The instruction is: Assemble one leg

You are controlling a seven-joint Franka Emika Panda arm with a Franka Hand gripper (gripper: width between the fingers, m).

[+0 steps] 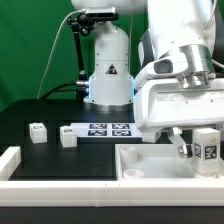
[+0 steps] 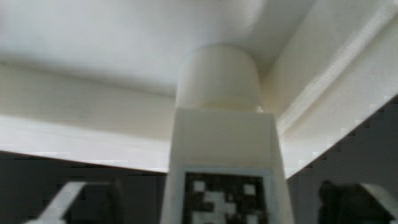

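A leg (image 1: 206, 147), a small white post with a black-and-white tag, stands upright at a corner of the large white panel (image 1: 150, 160) at the exterior view's right. My gripper (image 1: 203, 150) straddles this leg. In the wrist view the leg (image 2: 226, 110) fills the middle, its rounded end against the panel's inner corner (image 2: 107, 60). The dark fingers (image 2: 68, 200) stand on either side of it with a gap on each side, so the gripper is open around it. Two more legs (image 1: 38, 131) (image 1: 67, 136) stand on the black table at the left.
The marker board (image 1: 108, 129) lies behind the panel near the robot's white base (image 1: 108, 75). A white raised piece (image 1: 10, 160) sits at the front left corner. A green wall closes the back.
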